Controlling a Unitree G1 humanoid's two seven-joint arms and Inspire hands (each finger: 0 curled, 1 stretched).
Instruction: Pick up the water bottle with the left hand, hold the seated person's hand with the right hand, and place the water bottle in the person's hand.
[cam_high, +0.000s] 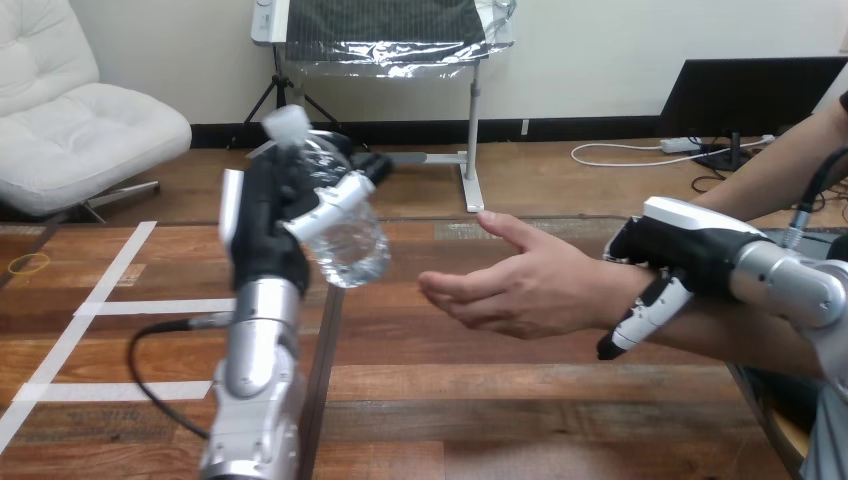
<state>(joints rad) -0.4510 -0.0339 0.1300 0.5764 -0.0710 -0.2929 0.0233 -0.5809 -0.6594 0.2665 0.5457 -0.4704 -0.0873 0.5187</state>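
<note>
My left hand is raised at the left of centre, its fingers and thumb curled round a clear water bottle with a white cap. The bottle leans to the left, above the table. The person's hand reaches in from the right, open with its thumb up, a short way right of the bottle and apart from it. My right hand sits on the person's wrist, fingers curled over and round it from above.
The wooden table stretches below both arms. White tape lines mark its left part. A black cable loops beside my left forearm.
</note>
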